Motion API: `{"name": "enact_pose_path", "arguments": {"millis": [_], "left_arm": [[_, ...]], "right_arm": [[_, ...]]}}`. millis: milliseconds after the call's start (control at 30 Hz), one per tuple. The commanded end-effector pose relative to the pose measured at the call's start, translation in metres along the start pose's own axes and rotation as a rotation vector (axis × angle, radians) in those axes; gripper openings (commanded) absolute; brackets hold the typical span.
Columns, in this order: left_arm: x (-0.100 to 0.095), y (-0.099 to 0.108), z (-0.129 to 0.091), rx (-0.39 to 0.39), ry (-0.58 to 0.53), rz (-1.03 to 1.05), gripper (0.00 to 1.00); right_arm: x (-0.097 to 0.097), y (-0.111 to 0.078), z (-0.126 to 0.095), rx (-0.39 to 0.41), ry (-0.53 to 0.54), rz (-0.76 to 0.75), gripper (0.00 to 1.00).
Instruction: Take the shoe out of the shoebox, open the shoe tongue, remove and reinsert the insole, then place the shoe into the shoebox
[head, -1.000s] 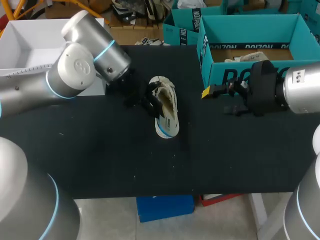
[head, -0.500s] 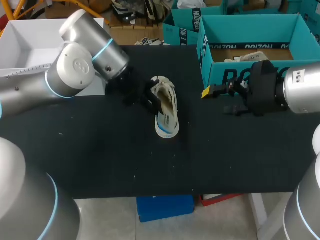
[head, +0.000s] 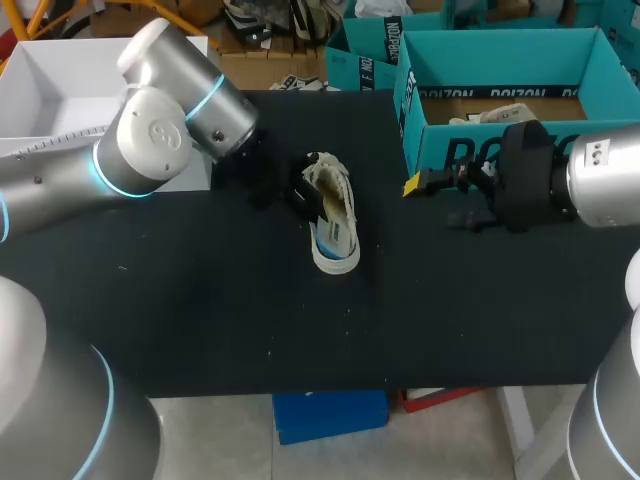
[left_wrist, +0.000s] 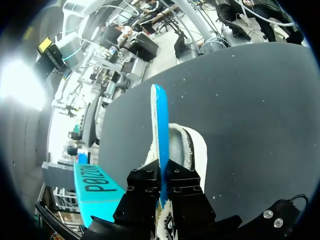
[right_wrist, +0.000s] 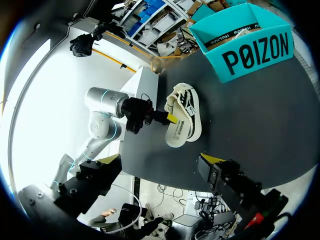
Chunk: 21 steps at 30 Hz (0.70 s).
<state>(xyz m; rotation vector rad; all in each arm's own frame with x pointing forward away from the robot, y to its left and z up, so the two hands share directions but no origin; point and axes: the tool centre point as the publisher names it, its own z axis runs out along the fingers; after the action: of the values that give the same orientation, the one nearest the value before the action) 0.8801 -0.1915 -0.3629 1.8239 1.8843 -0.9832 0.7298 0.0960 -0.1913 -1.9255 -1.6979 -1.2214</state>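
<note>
The left gripper (left_wrist: 161, 176) pinches the blue insole (left_wrist: 159, 120) edge-up, its long axis running straight ahead along the shoe (head: 335, 215) lying mid-surface (head: 200, 300); the spread right gripper (right_wrist: 159, 159) hangs farther off.

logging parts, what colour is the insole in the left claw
Blue insole, clearest in the left wrist view.

Even bright light; black table (head: 200, 300) matte, shadows faint; blown-out white glare beyond it in both wrist views

Overhead head view, two wrist views (shoe (head: 338, 205) shared)
</note>
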Motion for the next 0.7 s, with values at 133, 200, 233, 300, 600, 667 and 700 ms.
{"name": "enact_pose_path", "arguments": {"millis": [133, 200, 233, 300, 600, 667, 700], "left_arm": [[0.005, 0.005, 0.002, -0.014, -0.006, -0.014, 0.00], [0.004, 0.004, 0.001, -0.015, -0.009, -0.014, 0.03], [0.002, 0.002, -0.001, -0.016, -0.014, -0.012, 0.22], [-0.001, -0.001, -0.003, -0.014, -0.020, -0.008, 0.41], [-0.010, -0.027, -0.008, 0.028, -0.043, 0.017, 0.49], [-0.009, -0.032, -0.005, 0.040, -0.035, 0.022, 0.47], [-0.009, -0.034, -0.004, 0.045, -0.032, 0.023, 0.47]], "right_arm": [[0.000, 0.000, 0.001, -0.001, -0.002, 0.000, 1.00], [0.000, 0.000, 0.001, -0.001, -0.002, 0.000, 1.00], [0.000, 0.000, 0.001, -0.001, -0.002, 0.000, 1.00], [0.000, 0.000, 0.001, -0.001, -0.002, 0.000, 1.00], [0.000, 0.000, 0.001, -0.001, -0.002, 0.000, 1.00], [0.000, 0.000, 0.001, -0.001, -0.002, 0.000, 1.00], [0.000, 0.000, 0.001, -0.001, -0.002, 0.000, 1.00]]}}
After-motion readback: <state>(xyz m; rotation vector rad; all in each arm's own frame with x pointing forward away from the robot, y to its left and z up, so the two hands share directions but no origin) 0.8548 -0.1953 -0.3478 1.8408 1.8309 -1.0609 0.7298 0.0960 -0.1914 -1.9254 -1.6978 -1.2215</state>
